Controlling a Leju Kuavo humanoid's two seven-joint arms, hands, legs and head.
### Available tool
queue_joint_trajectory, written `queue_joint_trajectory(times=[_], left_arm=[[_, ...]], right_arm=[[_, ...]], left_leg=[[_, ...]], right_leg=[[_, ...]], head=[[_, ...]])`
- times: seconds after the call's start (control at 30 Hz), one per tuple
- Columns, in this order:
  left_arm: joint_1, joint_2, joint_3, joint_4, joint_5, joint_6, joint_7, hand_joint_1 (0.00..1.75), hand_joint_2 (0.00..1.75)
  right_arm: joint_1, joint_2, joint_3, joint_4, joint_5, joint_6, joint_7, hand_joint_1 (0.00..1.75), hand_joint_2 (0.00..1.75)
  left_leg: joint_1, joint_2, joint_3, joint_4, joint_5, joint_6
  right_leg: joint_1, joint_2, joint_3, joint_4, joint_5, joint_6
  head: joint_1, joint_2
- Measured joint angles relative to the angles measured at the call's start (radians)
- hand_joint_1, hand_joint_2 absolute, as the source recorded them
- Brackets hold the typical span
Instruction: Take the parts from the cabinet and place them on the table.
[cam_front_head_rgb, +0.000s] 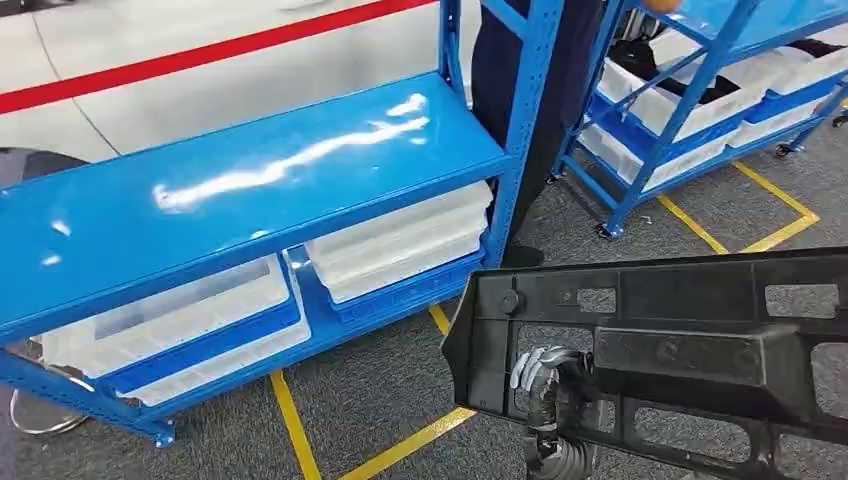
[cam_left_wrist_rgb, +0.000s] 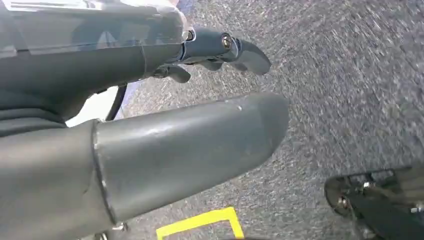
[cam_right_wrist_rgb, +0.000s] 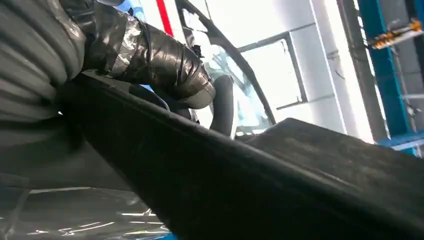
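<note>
right hand (cam_front_head_rgb: 545, 385) grips a black plastic part (cam_front_head_rgb: 680, 350) beside the blue cabinet (cam_front_head_rgb: 250, 190); keep it level. left hand (cam_left_wrist_rgb: 200, 130) hangs released.

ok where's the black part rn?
In the head view, the black part sits lower right in the right hand, above the carpet, right of the blue rack.
</note>
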Motion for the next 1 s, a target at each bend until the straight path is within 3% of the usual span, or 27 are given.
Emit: queue_joint_trajectory(times=[0.03,0.07,0.1,0.13,0.17,0.2,0.27,0.3,0.33,0.37,0.43,0.47,0.5,0.53,0.57,0.6,0.63,0.67,0.7,0.73,0.77,0.8,0.83,0.87,0.9,0.97,1.0], left_arm=[[0.003,0.000,0.000,0.000,0.000,0.000,0.000,0.00,0.00],[0.007,0.000,0.000,0.000,0.000,-0.002,0.000,0.00,0.00],[0.010,-0.001,0.000,0.000,0.000,-0.003,0.000,0.00,0.00],[0.010,-0.001,0.000,0.000,0.000,-0.005,0.000,0.00,0.00],[0.009,-0.001,0.001,0.000,0.000,-0.005,0.000,0.00,0.00],[0.008,-0.001,0.001,0.000,0.000,-0.005,0.000,0.00,0.00],[0.006,-0.001,0.002,0.000,0.001,-0.005,0.000,0.00,0.00],[0.005,0.000,0.002,0.000,0.002,-0.006,0.000,0.00,0.00],[0.005,0.006,0.002,-0.003,0.002,-0.006,0.000,0.00,0.00],[0.005,0.001,0.002,-0.003,0.002,-0.007,0.000,0.00,0.00],[0.004,0.002,0.003,-0.003,0.003,-0.008,0.000,0.00,0.00],[0.002,0.002,0.003,-0.003,0.004,-0.008,0.000,0.00,0.00],[0.000,-0.002,0.003,-0.003,0.005,-0.009,0.002,0.00,0.00],[0.002,-0.002,0.005,-0.003,0.005,-0.009,0.003,0.00,0.00],[0.004,-0.002,0.006,-0.003,0.006,-0.010,0.004,0.00,0.00],[0.006,-0.001,0.008,-0.003,0.009,-0.011,0.007,0.00,0.00],[0.007,0.000,0.009,-0.003,0.011,-0.011,0.009,0.00,0.00],[0.006,0.001,0.010,-0.003,0.011,-0.012,0.011,0.00,0.00],[0.005,0.001,0.012,-0.003,0.011,-0.014,0.011,0.00,0.00],[0.003,0.001,0.015,-0.003,0.012,-0.014,0.011,0.00,0.00],[0.002,0.001,0.018,-0.003,0.012,-0.014,0.011,0.00,0.00],[0.000,0.001,0.020,-0.003,0.013,-0.014,0.011,0.00,0.00],[0.000,0.003,0.023,-0.003,0.013,-0.014,0.011,0.00,0.00],[0.000,0.003,0.024,-0.003,0.013,-0.015,0.011,0.00,0.00],[0.000,0.003,0.025,-0.004,0.013,-0.015,0.011,0.00,0.00],[-0.003,0.003,0.026,-0.004,0.014,-0.016,0.011,0.00,0.00],[-0.002,0.003,0.026,-0.004,0.014,-0.017,0.011,0.00,0.00]], right_arm=[[0.000,0.001,0.000,0.000,-0.004,0.005,0.000,1.75,1.75],[0.000,0.001,-0.001,0.000,-0.007,0.011,0.000,1.75,1.75],[0.000,0.003,-0.002,0.002,-0.009,0.018,0.000,1.75,1.75],[0.001,0.004,-0.005,0.003,-0.015,0.024,0.000,1.75,1.75],[0.002,0.005,-0.007,0.003,-0.019,0.030,0.000,1.75,1.75],[0.002,0.006,-0.010,0.004,-0.021,0.035,0.000,1.75,1.75],[0.003,0.008,-0.014,0.005,-0.024,0.039,0.000,1.75,1.75],[0.003,0.010,-0.015,0.005,-0.024,0.041,0.000,1.75,1.75],[0.003,0.011,-0.016,0.006,-0.024,0.042,0.000,1.75,1.75],[0.003,0.013,-0.016,0.006,-0.024,0.042,0.000,1.75,1.75],[0.004,0.015,-0.020,0.007,-0.026,0.045,0.000,1.75,1.75],[0.005,0.016,-0.022,0.007,-0.028,0.047,0.000,1.75,1.75],[0.007,0.017,-0.026,0.008,-0.032,0.053,0.000,1.75,1.75],[0.009,0.019,-0.027,0.010,-0.034,0.055,0.000,1.75,1.75],[0.008,0.019,-0.028,0.010,-0.034,0.059,0.000,1.75,1.75],[0.009,0.019,-0.029,0.012,-0.034,0.064,0.000,1.75,1.75],[0.009,0.020,-0.029,0.013,-0.034,0.066,0.000,1.75,1.75],[0.008,0.020,-0.029,0.015,-0.034,0.070,0.000,1.75,1.75],[0.008,0.020,-0.030,0.016,-0.034,0.071,0.000,1.75,1.75],[0.008,0.020,-0.031,0.018,-0.034,0.071,0.000,1.75,1.75],[0.009,0.020,-0.031,0.019,-0.034,0.072,0.000,1.75,1.75],[0.009,0.021,-0.031,0.019,-0.034,0.072,0.000,1.75,1.75],[0.008,0.021,-0.031,0.019,-0.033,0.072,0.000,1.75,1.75],[0.007,0.022,-0.031,0.019,-0.032,0.073,0.000,1.75,1.75],[0.008,0.024,-0.031,0.020,-0.032,0.073,0.000,1.75,1.75],[0.009,0.025,-0.033,0.021,-0.032,0.073,0.000,1.75,1.75],[0.009,0.026,-0.033,0.021,-0.032,0.073,0.000,1.75,1.75]], left_leg=[[-0.001,-0.044,-0.010,0.038,-0.067,-0.002],[-0.001,-0.064,-0.021,0.093,-0.131,-0.002],[-0.001,-0.074,-0.030,0.158,-0.182,0.001],[-0.003,-0.079,-0.035,0.219,-0.211,0.005],[-0.005,-0.081,-0.029,0.253,-0.205,0.011],[-0.008,-0.083,-0.006,0.245,-0.176,0.019],[-0.017,-0.097,0.094,0.125,-0.095,0.040],[-0.025,-0.132,0.161,0.032,-0.085,0.056],[-0.029,-0.182,0.213,-0.060,-0.116,0.077],[-0.027,-0.181,0.230,-0.102,-0.123,0.067],[-0.035,-0.167,0.222,-0.098,-0.106,0.070],[-0.035,-0.153,0.219,-0.109,-0.088,0.069],[-0.019,-0.126,0.212,-0.129,-0.065,0.069],[-0.023,-0.119,0.200,-0.136,-0.049,0.076],[-0.025,-0.099,0.186,-0.135,-0.039,0.081],[-0.026,-0.085,0.170,-0.130,-0.031,0.079],[-0.026,-0.069,0.153,-0.125,-0.023,0.077],[-0.026,-0.052,0.133,-0.116,-0.014,0.075],[-0.025,-0.035,0.112,-0.106,-0.007,0.072],[-0.025,-0.020,0.091,-0.094,-0.001,0.068],[-0.023,-0.008,0.070,-0.080,0.003,0.063],[-0.023,0.000,0.053,-0.064,0.006,0.058],[-0.025,0.007,0.042,-0.050,0.006,0.054],[-0.024,0.015,0.034,-0.038,0.006,0.047],[-0.024,0.023,0.033,-0.036,0.012,0.040],[-0.018,0.043,0.030,-0.039,0.022,0.026],[-0.016,0.035,0.022,-0.034,0.013,0.018]], right_leg=[[-0.001,0.011,-0.016,0.000,0.013,-0.006],[0.001,0.020,-0.032,0.000,0.026,-0.011],[0.005,0.032,-0.048,0.001,0.040,-0.015],[0.010,0.046,-0.067,0.002,0.054,-0.016],[0.013,0.058,-0.084,0.003,0.068,-0.018],[0.016,0.070,-0.101,0.005,0.081,-0.018],[0.020,0.096,-0.129,0.006,0.106,-0.016],[0.019,0.108,-0.138,0.006,0.119,-0.015],[0.022,0.115,-0.145,0.006,0.130,-0.011],[0.017,0.125,-0.147,0.002,0.142,-0.006],[0.010,0.146,-0.147,-0.019,0.172,0.009],[0.014,0.162,-0.146,-0.033,0.191,0.017],[0.016,0.151,-0.156,-0.023,0.182,0.017],[0.025,0.104,-0.172,0.007,0.117,0.018],[0.024,0.079,-0.190,0.066,0.043,0.021],[0.021,0.063,-0.203,0.134,-0.017,0.023],[0.018,0.055,-0.212,0.205,-0.054,0.026],[0.012,0.051,-0.215,0.267,-0.052,0.030],[0.005,0.047,-0.206,0.298,-0.012,0.035],[-0.001,0.043,-0.178,0.287,0.037,0.040],[-0.006,0.035,-0.133,0.243,0.068,0.045],[-0.009,0.010,-0.062,0.161,0.066,0.050],[-0.008,-0.035,0.003,0.066,0.009,0.053],[0.010,-0.043,0.046,-0.007,-0.024,0.042],[0.010,-0.036,0.046,-0.019,-0.036,0.026],[0.014,-0.017,0.029,-0.022,-0.026,0.011],[0.009,-0.008,0.029,-0.031,-0.014,-0.006]], head=[[0.000,0.000],[0.000,0.000],[0.000,0.000],[0.000,0.000],[0.000,0.000],[0.000,0.000],[0.000,0.000],[0.000,0.000],[0.000,0.000],[0.000,0.000],[0.000,0.000],[0.000,0.000],[0.000,0.000],[0.001,0.000],[0.000,0.000],[0.001,0.000],[0.000,0.000],[0.000,0.000],[0.001,0.000],[0.000,0.000],[0.000,0.000],[0.000,0.000],[0.001,0.000],[0.000,0.000],[0.000,0.000],[0.001,0.000],[0.000,0.000]])
